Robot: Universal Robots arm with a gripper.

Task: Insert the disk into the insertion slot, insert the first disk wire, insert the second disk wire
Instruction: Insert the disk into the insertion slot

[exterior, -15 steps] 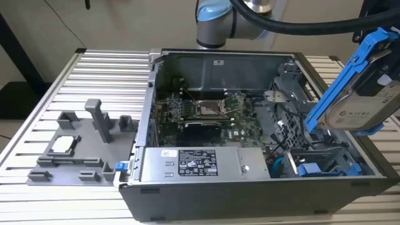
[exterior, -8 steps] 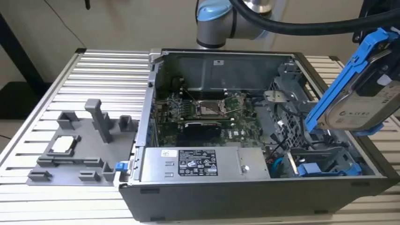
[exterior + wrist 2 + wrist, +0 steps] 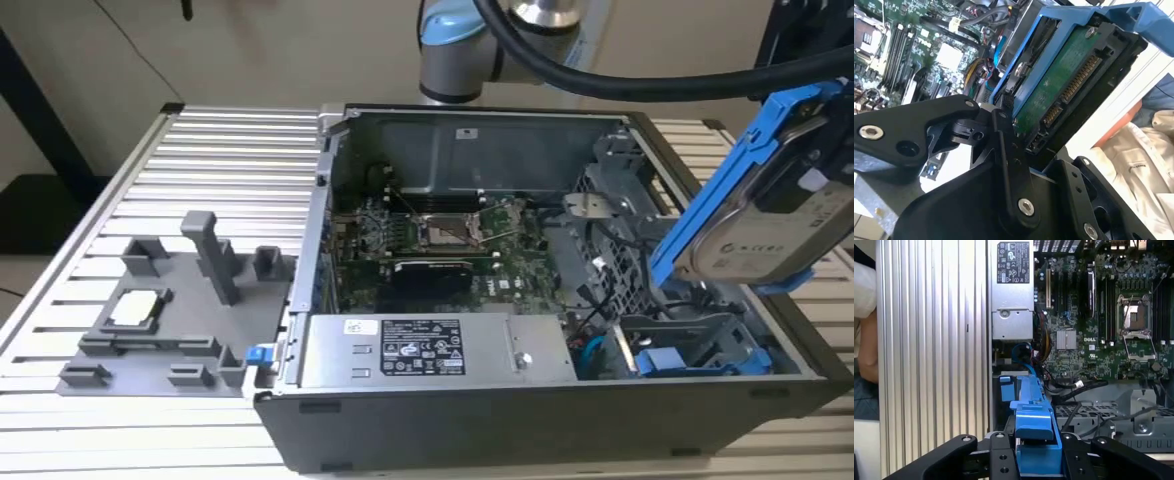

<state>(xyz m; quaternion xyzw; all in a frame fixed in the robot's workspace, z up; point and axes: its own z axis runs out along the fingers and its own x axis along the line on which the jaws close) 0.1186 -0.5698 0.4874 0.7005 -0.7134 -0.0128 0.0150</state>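
- Gripper (image 3: pixel 1035 446): I see its matte black fingers (image 3: pixel 1000 455) closed in on either side of the blue carrier (image 3: pixel 1036 426), pinching the narrow moulded frame between them. It has the disk (image 3: pixel 777 232) in its grasp.
- Table (image 3: pixel 200 140): ribbed aluminium, long parallel slats with a dull sheen, running under everything.
- Computer case (image 3: pixel 534 432): an open tower lying on its side, black sheet-metal walls with the inside bare to me.
- Disk again: a flat rectangular slab, silver-grey with a pale label in the exterior view. In the second wrist view I get its green circuit-board face (image 3: pixel 1064 85) and a row of gold connector contacts. It hangs tilted in the air over the case's end at the exterior view's right, above the drive cage and not seated in anything.
- Motherboard (image 3: pixel 501 250): green, crowded with small parts, lying flat on the case floor.
- Power supply (image 3: pixel 414 350): a plain metal box with a printed sticker, along the case's near wall in the exterior view.
- Grey fixture (image 3: pixel 167 320): matte plastic with blocky posts, on the table beside the case.
- Drive cage (image 3: pixel 687 345): grey metal with bright blue tabs, in the case corner beneath the disk.
- CPU socket (image 3: pixel 1136 322): a square metal frame, mid-board.
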